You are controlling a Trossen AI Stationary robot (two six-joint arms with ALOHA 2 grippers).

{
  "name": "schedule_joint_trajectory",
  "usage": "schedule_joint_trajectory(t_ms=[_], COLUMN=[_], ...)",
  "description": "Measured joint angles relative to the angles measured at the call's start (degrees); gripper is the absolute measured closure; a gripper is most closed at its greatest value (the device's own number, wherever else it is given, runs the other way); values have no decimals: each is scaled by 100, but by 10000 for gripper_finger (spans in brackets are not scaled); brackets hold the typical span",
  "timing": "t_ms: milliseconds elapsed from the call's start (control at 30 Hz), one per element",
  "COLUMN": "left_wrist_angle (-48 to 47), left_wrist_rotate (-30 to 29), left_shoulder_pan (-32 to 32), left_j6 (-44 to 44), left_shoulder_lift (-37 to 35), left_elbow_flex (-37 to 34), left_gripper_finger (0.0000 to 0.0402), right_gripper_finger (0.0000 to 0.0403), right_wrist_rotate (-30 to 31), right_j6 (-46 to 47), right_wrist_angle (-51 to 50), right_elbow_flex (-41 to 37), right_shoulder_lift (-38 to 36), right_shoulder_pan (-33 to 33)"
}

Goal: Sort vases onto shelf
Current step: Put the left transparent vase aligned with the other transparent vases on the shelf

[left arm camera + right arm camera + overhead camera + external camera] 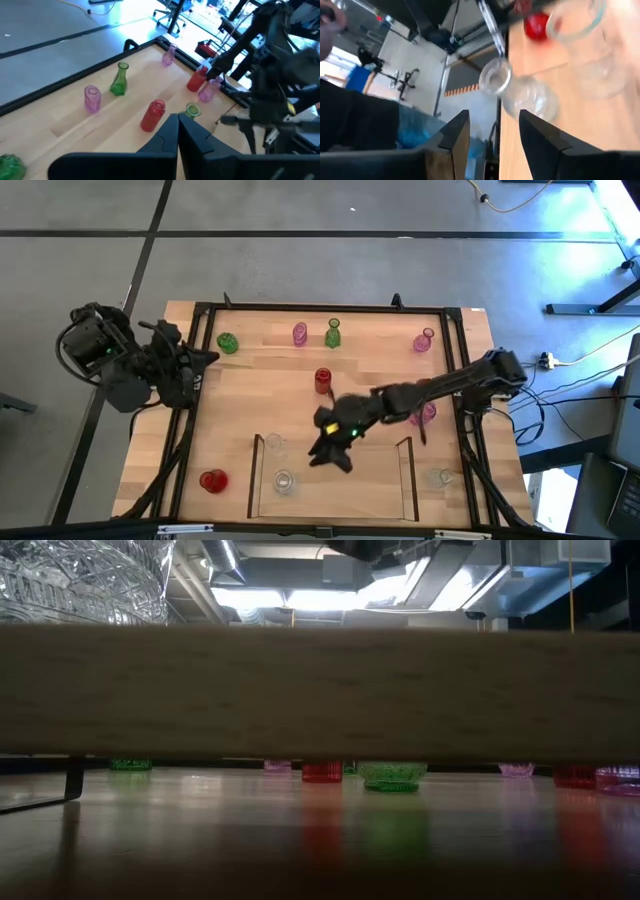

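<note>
- A light wood table (300, 395) inside a black frame is carrying the vases, most standing scattered outside the shelf (258, 480).
- The right gripper (490, 132) is hanging over the shelf with fingers parted and empty, facing a clear vase (520, 90).
- The left gripper (177, 131) is waiting at the table's left edge, fingers pressed together.
- A careless descent risks toppling the clear vase.

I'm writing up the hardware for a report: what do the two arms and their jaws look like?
Both arms are dark, near black, with bulky jointed segments. The right arm shows a small green light near its wrist. Each gripper has two flat, angular dark jaws; the left arm has dark cabling beside it.
</note>
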Motion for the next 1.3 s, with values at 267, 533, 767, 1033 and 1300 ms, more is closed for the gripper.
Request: schedule_joint_trajectory(t_ms=[267,533,767,1033,1300], left_wrist_angle=[3,4,4,4,17], left_wrist_rotate=[228,248,258,251,186], left_shoulder_pan=[-114,-271,-291,-291,-291], left_j6=[-2,-8,-21,-23,-66], left_shoulder_lift=[-159,-276,-321,-334,-334], left_elbow_flex=[-305,-310,-310,-310,-310], left_gripper_finger=[401,401,401,401,401], right_gripper_finger=[282,364,401,402,402], right_wrist_rotate=[103,-97,-135,59,60], right_j6=[940,1785,2314,2791,3279], right_wrist_angle=[625,1349,1367,1449,2066], right_elbow_flex=[0,4,2,2,2], right_shoulder_lift=[529,1072,1224,1249,1621], right_shoulder_pan=[422,413,462,617,653])
